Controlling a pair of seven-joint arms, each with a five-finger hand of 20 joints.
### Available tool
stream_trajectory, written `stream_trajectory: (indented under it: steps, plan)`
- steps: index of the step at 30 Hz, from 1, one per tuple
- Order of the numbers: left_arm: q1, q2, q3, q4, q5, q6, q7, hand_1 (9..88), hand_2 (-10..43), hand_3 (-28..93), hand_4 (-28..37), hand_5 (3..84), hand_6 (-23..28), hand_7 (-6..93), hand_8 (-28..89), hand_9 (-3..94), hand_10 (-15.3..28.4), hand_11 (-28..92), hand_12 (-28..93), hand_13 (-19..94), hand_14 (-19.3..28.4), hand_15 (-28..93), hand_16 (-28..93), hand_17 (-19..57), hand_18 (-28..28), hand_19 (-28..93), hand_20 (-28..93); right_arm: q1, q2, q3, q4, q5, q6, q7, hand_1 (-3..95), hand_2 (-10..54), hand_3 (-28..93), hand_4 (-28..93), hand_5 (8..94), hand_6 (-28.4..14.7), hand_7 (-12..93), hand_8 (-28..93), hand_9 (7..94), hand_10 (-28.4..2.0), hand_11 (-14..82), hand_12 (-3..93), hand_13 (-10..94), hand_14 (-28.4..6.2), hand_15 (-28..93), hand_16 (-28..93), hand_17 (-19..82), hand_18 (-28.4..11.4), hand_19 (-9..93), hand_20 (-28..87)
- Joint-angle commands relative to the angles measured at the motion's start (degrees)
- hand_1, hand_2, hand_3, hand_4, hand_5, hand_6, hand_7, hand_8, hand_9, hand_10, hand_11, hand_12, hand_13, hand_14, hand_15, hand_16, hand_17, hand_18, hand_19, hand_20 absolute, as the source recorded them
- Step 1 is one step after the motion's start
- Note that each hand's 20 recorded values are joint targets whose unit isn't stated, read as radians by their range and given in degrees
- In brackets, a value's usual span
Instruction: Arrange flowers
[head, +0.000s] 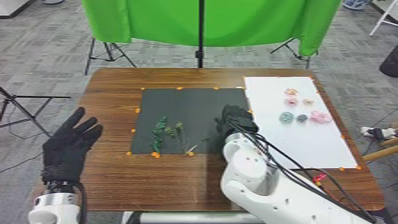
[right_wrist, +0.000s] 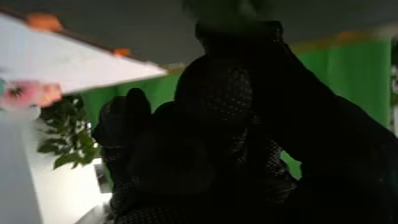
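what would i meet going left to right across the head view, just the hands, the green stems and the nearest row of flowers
left hand → leafy green stem → thinner green stem → right hand → teal flower → grey-blue flower → pink flower

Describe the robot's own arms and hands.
The right arm is smooth white with rounded housings and loose black cables. The left arm is white too. The left hand and right hand wear black fabric gloves, the right one dotted in texture.
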Motion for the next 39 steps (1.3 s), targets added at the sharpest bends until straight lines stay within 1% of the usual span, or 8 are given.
stream_trajectory:
  steps: [1,9,18,22,24,31,34,39]
  plan:
    - [-0.40,-2.30,-0.65,0.12,2.19,-0.69,-3.08,23.8,6.1,84,-24.5,38.1,9.7,9.2,-8,36.2,20.9,28,11,24,28.1,61,-11,-8.1,27.3,58,6,-0.19,-0.98,-0.52,1.37,1.73,-2.25,1.08,54.1,-9.5,72,-25,91.0,-4.0,22,11,87.4,-12.8,56.4,25.0,82,-8.6,82,25,39,-25.8,93,39]
    - [0.02,-2.18,-1.03,0.03,2.12,-0.53,-3.42,23.7,6.0,84,-24.4,38.1,9.6,9.1,-8,36.3,20.9,28,11,24,28.1,61,-11,-8.1,27.2,58,6,-0.82,-1.00,-0.07,0.63,1.15,-3.57,0.29,49.8,-9.5,67,-27,89.5,-3.9,23,9,85.1,-13.1,58.4,25.3,81,-9.1,82,25,37,-26.1,93,39]
    - [0.50,-1.47,-0.53,-0.03,1.61,-0.52,-2.46,23.9,6.2,84,-24.1,38.2,9.7,9.2,-8,36.2,20.9,28,11,24,28.1,61,-11,-8.1,27.3,58,6,-1.72,-0.35,0.77,-0.40,0.32,-5.24,0.20,42.6,-9.5,68,-28,88.1,-3.0,22,-1,83.5,-13.8,58.3,24.8,79,-9.7,83,24,36,-26.3,93,38]
    - [0.83,-2.70,-1.25,-0.14,2.47,-0.71,-3.83,23.9,6.3,84,-24.1,38.3,9.7,9.1,-8,36.2,21.0,28,11,24,28.1,61,-11,-8.1,27.2,58,6,-1.85,0.33,1.28,-1.16,-1.73,-4.03,0.36,38.6,-9.5,67,-28,88.1,-2.9,23,-11,83.2,-14.1,58.3,24.8,79,-10.3,83,24,35,-26.9,93,38]
    - [0.86,-3.21,-1.46,-0.06,3.08,-1.11,-4.44,23.9,6.3,84,-24.0,38.3,9.7,9.1,-8,36.2,21.0,28,11,24,28.1,61,-11,-8.1,27.3,58,6,-1.88,0.90,2.03,-1.77,-1.66,-3.08,0.63,37.1,-9.5,66,-28,88.1,-3.0,23,-11,83.2,-14.2,58.3,24.8,79,-10.4,83,24,35,-27.2,93,38]
    - [1.33,-2.33,-1.08,-0.30,2.02,-0.42,-3.01,23.9,6.3,84,-23.9,38.3,9.8,9.0,-8,36.2,21.0,28,11,24,28.2,61,-11,-8.1,27.2,58,6,-2.21,3.53,6.43,-4.25,-1.84,0.95,1.12,34.9,-9.5,67,-28,88.9,-3.5,23,-11,83.4,-14.4,58.2,24.6,79,-10.9,83,24,35,-27.6,93,38]
    - [1.12,-2.90,-1.12,-0.28,2.30,-0.53,-3.21,23.9,6.4,84,-23.9,38.4,9.7,9.0,-8,36.1,21.0,28,11,24,28.2,61,-11,-8.1,27.2,58,6,-2.10,6.27,9.25,-4.97,-1.64,4.81,0.95,34.0,-9.5,68,-27,88.2,-3.6,22,-11,83.0,-14.6,57.6,24.4,78,-11.2,83,24,34,-27.9,93,38]
    - [1.21,-4.10,-1.88,-0.25,3.00,-0.91,-3.43,23.8,6.3,84,-24.0,38.3,9.8,9.0,-8,36.2,20.9,28,11,24,28.1,61,-11,-8.1,27.2,58,6,-1.93,13.09,14.13,-4.66,1.35,9.26,0.04,34.4,-9.5,73,-25,76.2,-5.1,18,-12,72.9,-17.3,45.4,19.7,66,-13.8,76,19,26,-27.5,84,30]
